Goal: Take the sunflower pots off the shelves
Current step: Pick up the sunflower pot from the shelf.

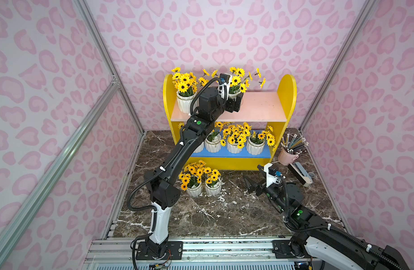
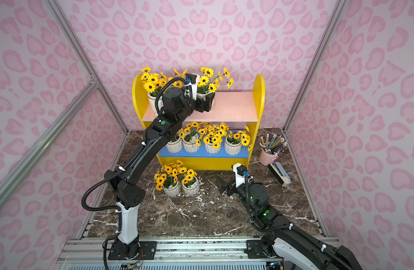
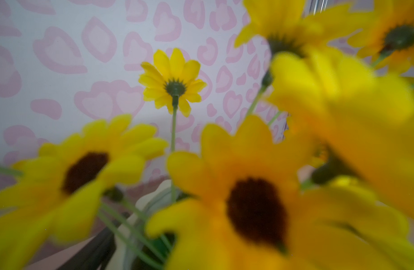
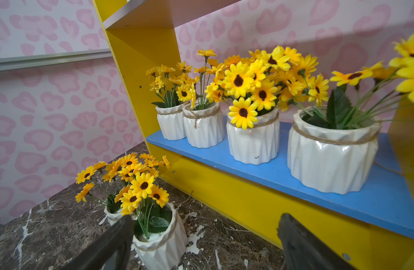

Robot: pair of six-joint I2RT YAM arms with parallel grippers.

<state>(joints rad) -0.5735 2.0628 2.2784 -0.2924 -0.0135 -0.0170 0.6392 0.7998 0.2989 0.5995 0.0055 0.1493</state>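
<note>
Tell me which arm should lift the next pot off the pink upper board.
Left. The left hand is up against a pot on the pink upper board, flowers filling its wrist view. The right hand is low near the table, open, facing the blue lower board.

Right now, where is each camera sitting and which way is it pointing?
Top views: stereo head high above the arm bases, looking down at the shelves and marble table; left arm and right arm show.
Left wrist: up at the pink upper board, buried in one pot's flowers, facing the back wall; nothing of the robot clear.
Right wrist: low over the table, facing the blue lower board and its four pots; right gripper open, fingertips showing.
Shared: top and right wrist views both show the two pots on the table.
</note>
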